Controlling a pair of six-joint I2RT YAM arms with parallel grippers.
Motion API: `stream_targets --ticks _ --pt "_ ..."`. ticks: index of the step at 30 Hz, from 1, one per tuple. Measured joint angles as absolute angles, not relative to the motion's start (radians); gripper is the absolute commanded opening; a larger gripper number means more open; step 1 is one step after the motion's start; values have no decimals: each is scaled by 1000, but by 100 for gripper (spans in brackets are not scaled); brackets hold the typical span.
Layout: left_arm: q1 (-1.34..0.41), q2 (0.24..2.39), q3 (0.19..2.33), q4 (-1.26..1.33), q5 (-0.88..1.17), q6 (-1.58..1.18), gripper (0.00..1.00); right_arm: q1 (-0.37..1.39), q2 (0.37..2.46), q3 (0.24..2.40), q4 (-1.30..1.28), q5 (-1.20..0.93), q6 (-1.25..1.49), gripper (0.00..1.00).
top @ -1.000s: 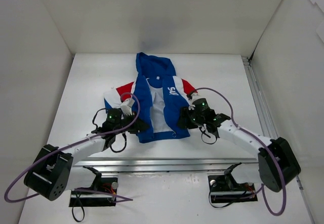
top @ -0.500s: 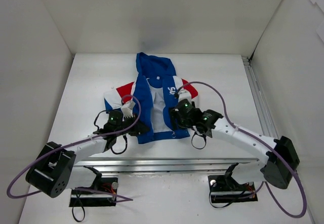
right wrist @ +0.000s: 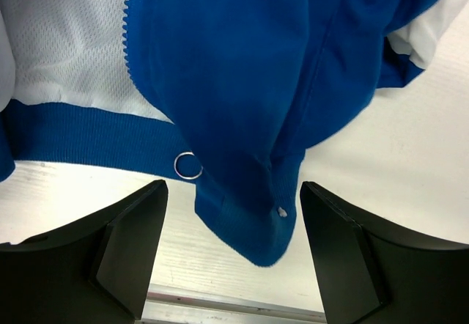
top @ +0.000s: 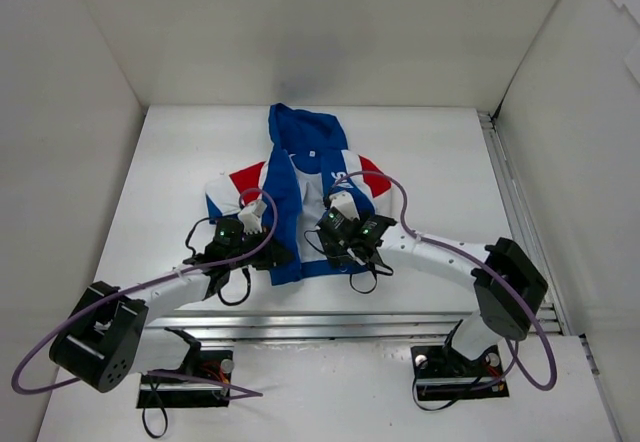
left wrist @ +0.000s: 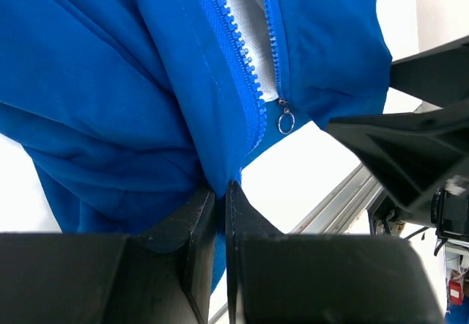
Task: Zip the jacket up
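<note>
Left gripper [left wrist: 220, 207] clamped on hem of small royal-blue fabric jacket [left wrist: 110, 82]; right gripper [right wrist: 233, 192] spread wide above silver ring pull [right wrist: 187, 165]. Risk: closing off-centre would pinch fabric, not pull.

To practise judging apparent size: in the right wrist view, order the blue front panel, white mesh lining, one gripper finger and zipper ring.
1. blue front panel
2. white mesh lining and gripper finger look alike; the finger is nearer, so unranked
3. zipper ring
</note>
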State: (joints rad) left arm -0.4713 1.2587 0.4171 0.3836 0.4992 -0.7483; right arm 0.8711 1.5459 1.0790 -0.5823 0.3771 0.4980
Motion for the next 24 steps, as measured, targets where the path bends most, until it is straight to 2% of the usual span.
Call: stream_targets --ticks 6,9,11,14,15,17,21,24 --pt "-471 1262 421 380 500 -748 5 891 1616 1104 -582 385 499 70" --pt "-471 1266 421 380 501 -748 5 897 1644 1108 -583 387 499 66" --pt "-471 1268 421 380 501 -749 5 898 1665 1116 -583 391 499 61" --pt "-471 1269 421 380 507 -749 5 898 1703 1134 -583 397 497 47" --pt "-471 1269 421 380 509 -748 5 898 1713 1137 -580 398 496 39" --pt "-471 1269 421 380 511 -749 5 898 1733 1142 -577 400 497 31" --pt "-465 1269 421 380 519 -749 5 897 1742 1143 -575 400 490 6" --pt "-464 1269 422 380 523 -749 5 891 1742 1145 -569 397 480 0"
